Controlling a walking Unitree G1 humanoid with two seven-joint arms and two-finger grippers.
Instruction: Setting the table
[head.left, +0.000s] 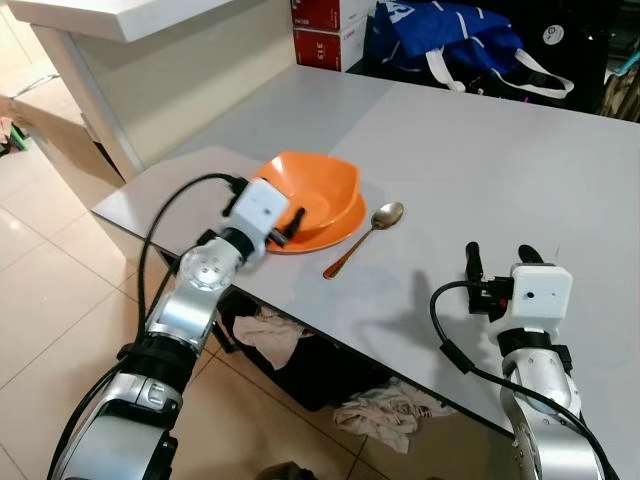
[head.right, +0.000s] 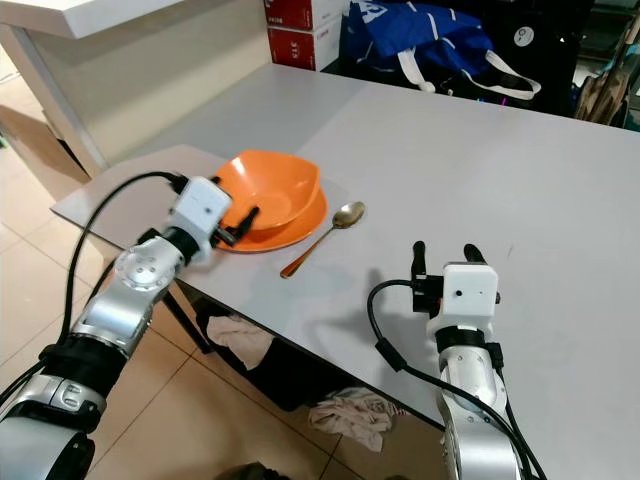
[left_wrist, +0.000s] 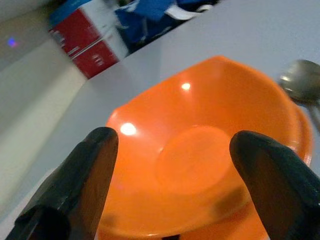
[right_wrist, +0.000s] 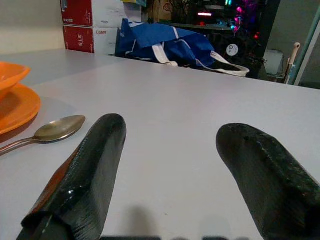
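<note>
Orange bowl (head.left: 312, 190) sits nested on an orange plate (head.left: 338, 229) near the front-left corner of the grey counter (head.left: 500, 170), and a metal spoon (head.left: 364, 238) lies just beside the plate on its right, bowl end pointing away from the robot. The place setting looks largely laid; the step in hand seems to be positioning the bowl and plate. The left claw (head.left: 287, 224) hovers at the near rim of the plate with its fingers (left_wrist: 87, 170) spread wide to either side of the bowl, gripping nothing. The right claw (head.left: 500, 258) rests low over bare counter, well apart from the spoon, also wide open and empty. Next, the left claw would probably either close on the rim to nudge the dishes or back away.
</note>
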